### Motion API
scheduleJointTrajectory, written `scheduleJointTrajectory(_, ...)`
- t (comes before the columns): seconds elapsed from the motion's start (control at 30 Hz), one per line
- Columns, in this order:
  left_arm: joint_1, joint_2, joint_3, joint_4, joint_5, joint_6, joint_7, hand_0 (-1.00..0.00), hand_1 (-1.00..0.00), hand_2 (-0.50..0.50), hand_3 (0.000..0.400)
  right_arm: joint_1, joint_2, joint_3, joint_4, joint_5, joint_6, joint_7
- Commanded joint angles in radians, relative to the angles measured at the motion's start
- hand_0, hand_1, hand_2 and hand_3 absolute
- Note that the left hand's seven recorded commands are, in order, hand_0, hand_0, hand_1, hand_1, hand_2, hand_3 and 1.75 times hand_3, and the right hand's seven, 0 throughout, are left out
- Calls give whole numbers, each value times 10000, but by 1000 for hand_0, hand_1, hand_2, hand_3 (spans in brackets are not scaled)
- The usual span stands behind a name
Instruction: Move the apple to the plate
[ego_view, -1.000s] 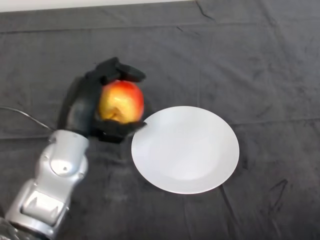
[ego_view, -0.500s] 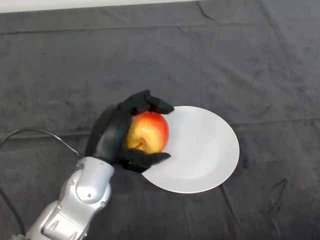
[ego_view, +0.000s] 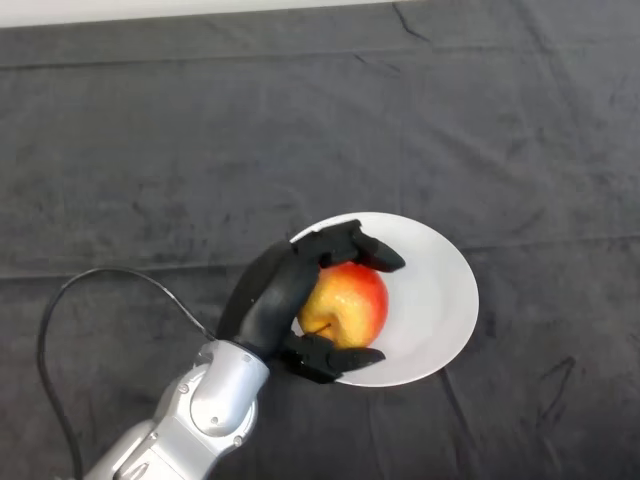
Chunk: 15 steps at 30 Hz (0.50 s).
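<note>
The apple (ego_view: 347, 303), red on its right side and yellow toward the left, is sitting in the lower middle of the frame, over the left part of the white plate (ego_view: 440, 290). Whether it is resting on the plate or hanging just above it is hard to tell from here. The black hand (ego_view: 275, 300) is wrapping around it from the left: the fingers (ego_view: 350, 246) are curling over the top of the apple, and the thumb (ego_view: 335, 357) is hooking under its lower side, so the fruit is being pinched between them. The fingertips are reaching out over the plate's white surface, and the palm is covering the plate's left rim.

The plate is lying flat on the bench, a little right of the frame's centre, its right half bare. The silver-grey arm (ego_view: 205, 410) is coming up from the lower left corner of the frame and slanting toward the plate. The dark cloth (ego_view: 180, 130) is covering the bench all around, with faint creases running across it, and a pale strip is showing along the very top edge of the frame.
</note>
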Motion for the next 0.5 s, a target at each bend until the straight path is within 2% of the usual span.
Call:
scheduleJointTrajectory(0.03, -155, 320, -303, 179, 115, -140, -162, -1000, -886, -57, 400, -473, -186, 105, -347, 39, -40, 142)
scheduleJointTrajectory(0.07, -176, 348, -320, 182, 112, -119, -197, -1000, -651, -175, 400, -472, -186, 105, -347, 39, -40, 142)
scheduleJointTrajectory(0.1, -193, 369, -334, 183, 111, -101, -224, -1000, -471, -265, 400, -472, -186, 105, -347, 39, -40, 142)
scheduleJointTrajectory(0.13, -212, 392, -347, 180, 113, -76, -252, -1000, -200, -400, 400, -472, -186, 106, -347, 39, -40, 142)
scheduleJointTrajectory(0.17, -230, 411, -358, 172, 116, -49, -275, -1000, 0, -500, 400, -472, -186, 106, -347, 39, -40, 142)
scheduleJointTrajectory(0.2, -241, 427, -366, 166, 121, -28, -290, -1000, 0, -500, 400, -472, -186, 106, -347, 39, -40, 142)
scheduleJointTrajectory(0.23, -251, 447, -370, 159, 125, -11, -305, -949, 0, -475, 380, -472, -186, 106, -346, 39, -40, 142)
scheduleJointTrajectory(0.3, -267, 484, -365, 134, 126, 26, -331, -624, 0, -312, 249, -472, -186, 106, -346, 38, -40, 142)
scheduleJointTrajectory(0.4, -303, 546, -309, 60, 102, 103, -376, 0, 0, 0, 0, -472, -186, 106, -346, 38, -40, 142)
scheduleJointTrajectory(0.5, -324, 598, -217, -28, 64, 161, -393, 0, 0, 0, 0, -472, -186, 106, -346, 38, -40, 142)
